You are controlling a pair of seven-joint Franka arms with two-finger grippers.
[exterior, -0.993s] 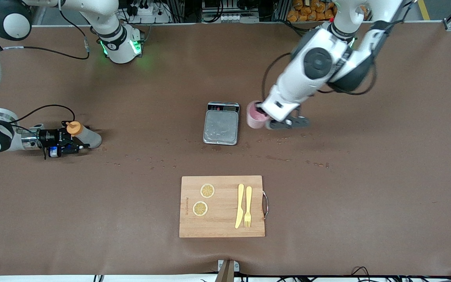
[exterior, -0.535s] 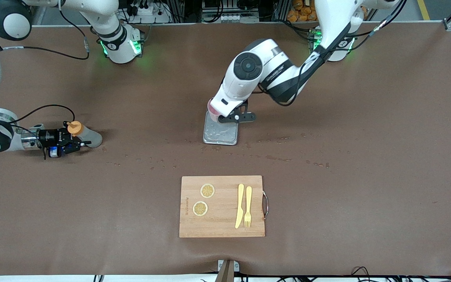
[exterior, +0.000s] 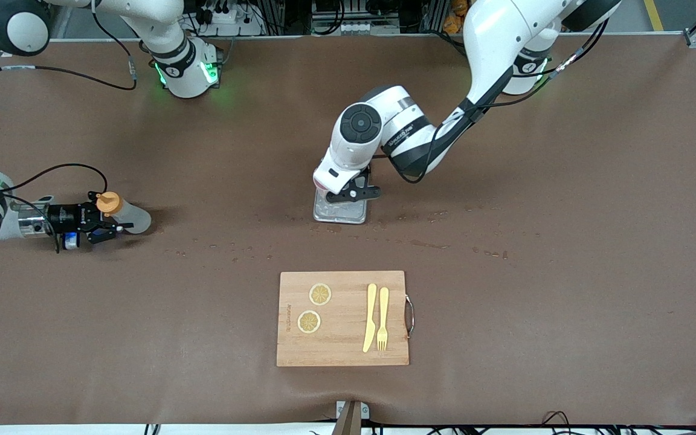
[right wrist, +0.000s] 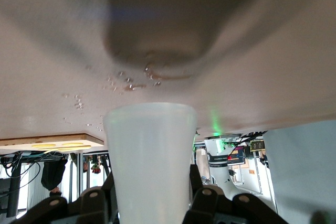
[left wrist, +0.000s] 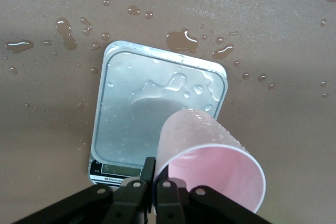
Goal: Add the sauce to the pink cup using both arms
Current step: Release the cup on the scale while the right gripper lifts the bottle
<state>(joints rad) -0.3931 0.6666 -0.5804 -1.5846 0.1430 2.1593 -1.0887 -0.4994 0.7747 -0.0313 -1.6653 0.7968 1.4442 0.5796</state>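
While the left tool [left wrist: 149, 195] has swung across to hang over the scale [left wrist: 131, 114], it stays pinched tight on the pink cup [left wrist: 210, 169] rim, cup tilted above the wet tray. Right tool [exterior: 97, 226], at its own end of the worktop [exterior: 565, 241], has clamped the sauce [exterior: 123, 216] and shifted slightly outward.

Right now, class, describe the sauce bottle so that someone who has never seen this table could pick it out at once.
Start from the brown table and go to the right arm's end, away from the wooden cutting board. There the right gripper is shut on the sauce bottle, a small translucent whitish bottle. Its orange cap sets it apart; nothing else near it is orange.
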